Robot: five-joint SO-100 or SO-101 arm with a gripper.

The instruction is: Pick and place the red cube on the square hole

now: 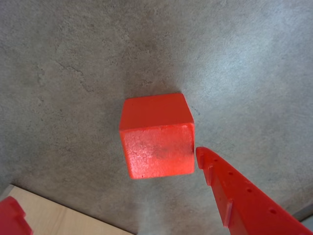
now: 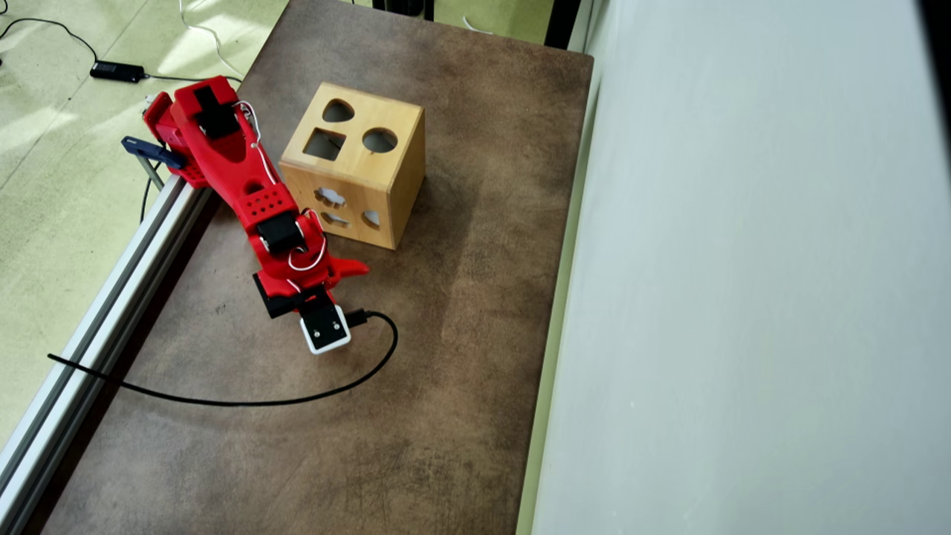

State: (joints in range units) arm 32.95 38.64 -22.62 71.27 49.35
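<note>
In the wrist view our gripper [image 1: 105, 188] has its jaws wide around the red cube [image 1: 157, 137]; we should center it, then close gently.

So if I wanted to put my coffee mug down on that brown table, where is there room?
The widest bare stretch of table lies below the looping black cable and right of the wooden box, toward the grey wall. It is crowded at upper left, where the red arm reaches beside the box.
</note>
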